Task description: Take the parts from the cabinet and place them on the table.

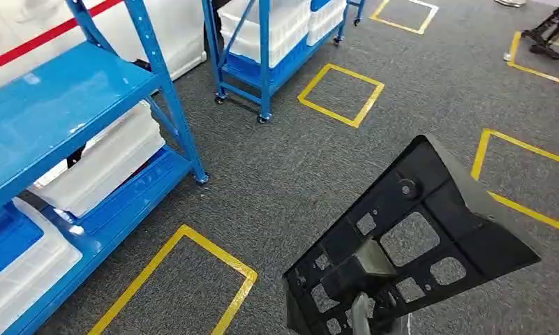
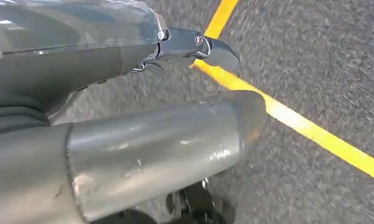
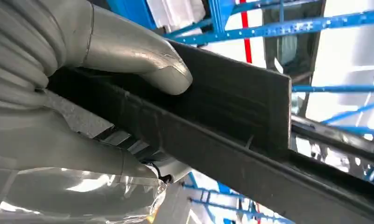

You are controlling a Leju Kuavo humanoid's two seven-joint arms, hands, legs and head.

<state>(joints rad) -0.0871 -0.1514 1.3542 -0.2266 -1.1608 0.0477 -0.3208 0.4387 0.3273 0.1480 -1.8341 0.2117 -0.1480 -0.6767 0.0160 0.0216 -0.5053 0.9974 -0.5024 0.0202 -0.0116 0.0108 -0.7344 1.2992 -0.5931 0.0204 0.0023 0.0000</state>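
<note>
A black plastic part [image 1: 430, 209] with several cut-out holes, a flat panel with an angled side wall, hangs tilted over the grey carpet at the lower right of the head view. My right hand [image 1: 363, 307] grips its lower end from below. In the right wrist view my right hand [image 3: 59, 116] clamps the part's edge [image 3: 231, 102], with the thumb [image 3: 147, 60] pressed on top. My left hand [image 2: 143, 135] hangs above the floor, its thumb and a dark finger [image 2: 208, 46] apart and nothing between them.
A blue shelf rack [image 1: 53, 112] with white bins [image 1: 109, 160] stands at the left. A blue wheeled cart [image 1: 262, 42] loaded with white bins is farther back. Yellow tape squares [image 1: 339, 94] mark the carpet, and a yellow line [image 2: 292, 121] runs under my left hand.
</note>
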